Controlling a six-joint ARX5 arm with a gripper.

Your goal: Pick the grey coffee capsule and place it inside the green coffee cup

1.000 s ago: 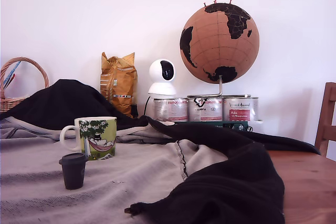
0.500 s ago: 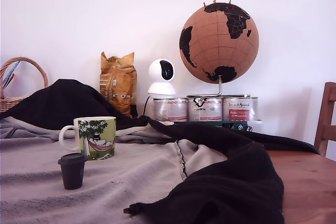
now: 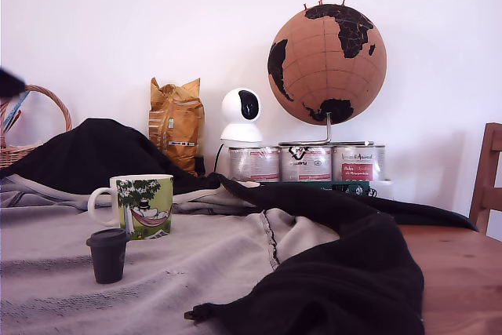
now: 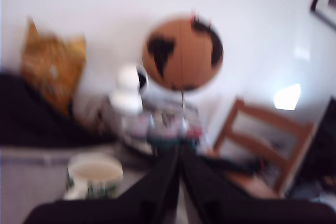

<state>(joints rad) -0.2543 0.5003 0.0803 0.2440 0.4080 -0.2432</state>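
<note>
The grey coffee capsule stands upright on the grey cloth near the exterior view's lower left. Just behind it is the green coffee cup, upright, with its handle toward the exterior view's left. The blurred wrist view shows the cup from above with a pale inside; the capsule does not show there. My gripper appears as two dark fingers pressed together, shut with nothing in them, well above and away from the cup. A dark blur at the exterior view's left edge may be part of the arm.
Behind the cup lie a black cloth, a wicker basket, a yellow bag, a white camera, a cork globe and three silver tins. A wooden chair stands at the exterior view's right.
A dark blurred shape has come in at the exterior view's left edge. Capsule and cup have not moved.
</note>
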